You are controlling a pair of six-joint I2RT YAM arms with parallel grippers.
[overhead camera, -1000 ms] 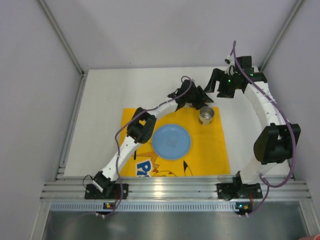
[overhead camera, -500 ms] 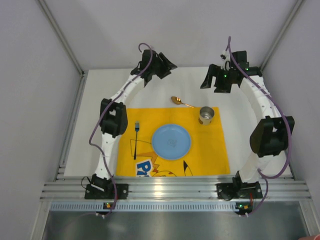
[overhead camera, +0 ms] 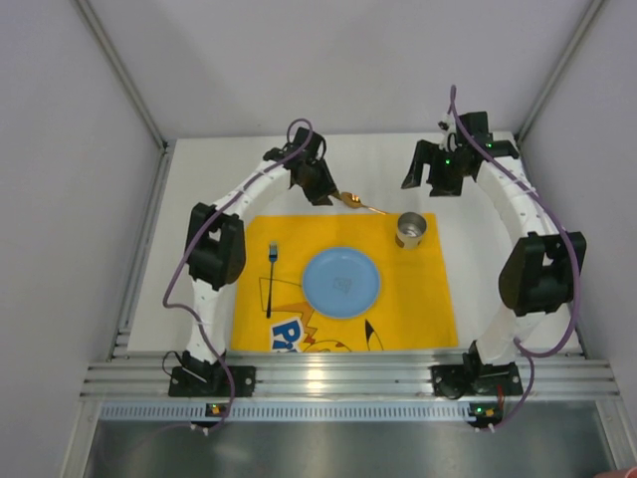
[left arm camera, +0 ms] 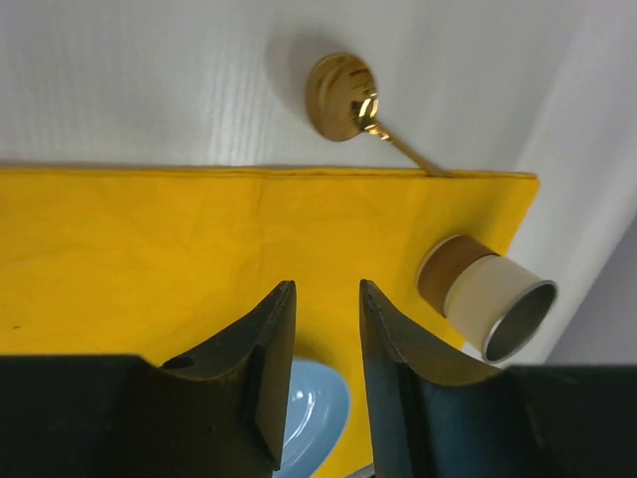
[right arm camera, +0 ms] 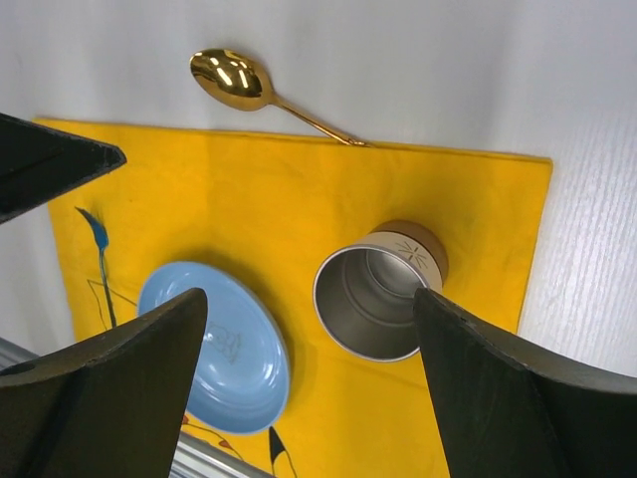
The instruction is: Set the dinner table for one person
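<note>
Spoon (left arm camera: 343, 95): glossy gold, round bowl, on matte white surface (left arm camera: 149, 80).
Left pincer (left arm camera: 326, 287): narrowly apart, empty.
Right pincer (right arm camera: 309, 295): wide apart.

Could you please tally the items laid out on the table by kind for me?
placemat: 1
plate: 1
fork: 1
spoon: 1
cup: 1
Total: 5 on the dinner table
</note>
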